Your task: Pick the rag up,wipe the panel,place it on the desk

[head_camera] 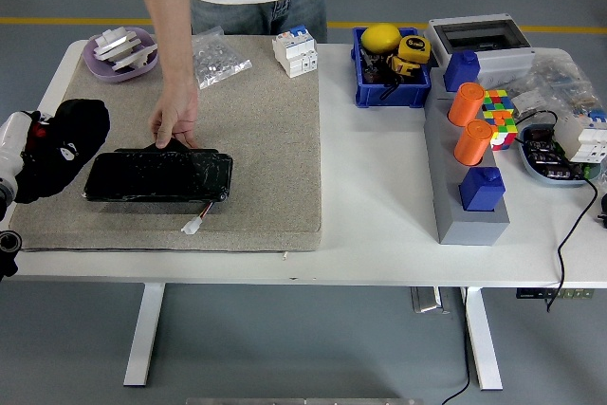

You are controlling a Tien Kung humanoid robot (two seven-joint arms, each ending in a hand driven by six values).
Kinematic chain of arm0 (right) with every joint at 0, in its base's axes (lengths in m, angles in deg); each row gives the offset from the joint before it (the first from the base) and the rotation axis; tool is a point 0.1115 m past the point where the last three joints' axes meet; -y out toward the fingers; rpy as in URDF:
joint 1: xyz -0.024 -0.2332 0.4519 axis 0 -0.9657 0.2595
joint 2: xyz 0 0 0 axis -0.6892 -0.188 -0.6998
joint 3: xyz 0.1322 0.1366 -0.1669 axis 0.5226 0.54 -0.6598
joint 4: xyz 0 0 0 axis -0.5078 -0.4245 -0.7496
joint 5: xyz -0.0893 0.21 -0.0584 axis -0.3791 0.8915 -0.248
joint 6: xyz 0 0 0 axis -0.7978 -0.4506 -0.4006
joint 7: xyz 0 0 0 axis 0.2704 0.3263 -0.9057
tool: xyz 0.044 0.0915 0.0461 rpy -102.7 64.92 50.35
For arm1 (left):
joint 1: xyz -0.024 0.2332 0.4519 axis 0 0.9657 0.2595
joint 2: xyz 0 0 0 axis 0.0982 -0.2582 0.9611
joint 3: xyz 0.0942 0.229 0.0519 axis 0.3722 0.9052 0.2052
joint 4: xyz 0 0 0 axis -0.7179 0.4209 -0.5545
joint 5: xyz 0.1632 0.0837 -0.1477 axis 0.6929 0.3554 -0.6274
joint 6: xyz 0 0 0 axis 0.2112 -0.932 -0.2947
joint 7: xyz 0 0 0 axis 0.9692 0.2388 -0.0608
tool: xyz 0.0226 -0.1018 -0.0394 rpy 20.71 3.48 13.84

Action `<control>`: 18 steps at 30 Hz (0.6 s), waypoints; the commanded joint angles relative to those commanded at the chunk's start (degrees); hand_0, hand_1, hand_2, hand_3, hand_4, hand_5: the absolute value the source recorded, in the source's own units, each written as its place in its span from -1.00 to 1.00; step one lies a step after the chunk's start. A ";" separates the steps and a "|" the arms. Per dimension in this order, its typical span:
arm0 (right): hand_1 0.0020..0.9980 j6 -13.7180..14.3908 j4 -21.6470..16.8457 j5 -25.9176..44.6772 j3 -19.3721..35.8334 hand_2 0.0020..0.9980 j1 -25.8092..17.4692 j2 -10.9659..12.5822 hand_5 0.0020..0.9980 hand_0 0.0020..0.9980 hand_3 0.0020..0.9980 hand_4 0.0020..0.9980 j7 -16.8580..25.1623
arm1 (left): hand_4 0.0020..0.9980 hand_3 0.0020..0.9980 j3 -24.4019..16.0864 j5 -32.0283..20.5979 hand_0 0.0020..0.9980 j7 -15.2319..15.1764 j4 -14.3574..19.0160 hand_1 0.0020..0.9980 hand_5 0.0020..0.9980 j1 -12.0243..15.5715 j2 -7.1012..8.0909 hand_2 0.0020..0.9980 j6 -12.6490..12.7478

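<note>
Broadly, a white table (pixel 379 234) carries a large tan mat (pixel 266 139) over its left half. On the mat's near left part lies the black panel (pixel 158 178), flat, its long axis running parallel to the table's near edge; a small white connector (pixel 193 226) on a short wire lies just off its near right corner. A person stands at the far edge, and the person's hand (pixel 176 118) rests fingers-down on the panel's far edge.

At the table's left edge the robot's left hand (pixel 57 149) comes in just beside the panel's left end. It is wrapped in or closed around a dark bundle that looks like the rag (pixel 74 132); the fingers cannot be made out separately.

Along the mat's far edge sit a purple dish (pixel 120 54) of metal parts at the far left corner, a clear bag (pixel 216 56) of small hardware, and a white circuit breaker (pixel 295 51). Right of the mat stand a blue bin (pixel 391 92) with yellow tools, a grey block (pixel 469 206) bearing orange cylinders (pixel 469 120), and a colour cube (pixel 499 113).
</note>
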 joint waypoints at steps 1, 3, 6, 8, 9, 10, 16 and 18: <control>0.44 -0.01 0.03 0.13 -0.12 0.44 -0.06 0.00 -0.03 0.51 0.29 0.94 -0.01 | -0.55 -0.07 0.18 -0.06 -0.52 -0.04 0.02 -0.43 -1.00 0.25 -0.15 0.07 0.04; 0.44 -0.05 0.05 0.36 -0.30 0.44 -0.19 -0.01 -0.03 0.51 0.29 0.94 -0.02 | -0.55 -0.07 0.49 -0.29 -0.52 -0.23 -0.25 -0.43 -1.00 0.56 -0.60 0.07 0.22; 0.44 -0.06 0.06 0.45 -0.36 0.44 -0.24 -0.02 -0.02 0.51 0.29 0.94 -0.02 | -0.55 -0.07 0.93 -0.45 -0.52 -0.45 -0.49 -0.44 -1.00 0.85 -1.18 0.07 0.43; 0.44 -0.04 0.06 0.40 -0.32 0.44 -0.22 0.01 -0.02 0.51 0.29 0.94 -0.01 | -0.55 -0.07 1.33 -0.31 -0.52 -0.44 -0.35 -0.44 -1.00 1.04 -1.50 0.07 0.49; 0.44 -0.03 0.05 0.36 -0.25 0.44 -0.21 0.02 -0.02 0.51 0.29 0.94 0.00 | -0.55 -0.07 1.50 -0.33 -0.52 -0.45 -0.24 -0.44 -1.00 1.10 -1.57 0.07 0.54; 0.44 -0.03 0.04 0.31 -0.19 0.44 -0.21 0.04 -0.02 0.51 0.29 0.94 0.00 | -0.55 -0.07 1.85 -0.34 -0.52 -0.44 -0.03 -0.44 -1.00 1.13 -1.66 0.07 0.58; 0.44 -0.02 0.08 0.49 -0.30 0.44 -0.17 0.10 -0.02 0.51 0.29 0.94 0.00 | -0.55 -0.06 4.99 -0.22 -0.52 0.04 1.08 -0.44 -1.00 0.79 -2.03 0.07 0.62; 0.44 -0.03 0.08 0.45 -0.28 0.44 -0.11 0.06 -0.02 0.51 0.29 0.94 0.00 | -0.55 -0.06 6.58 -0.29 -0.52 0.23 1.36 -0.44 -1.00 0.35 -1.88 0.07 0.60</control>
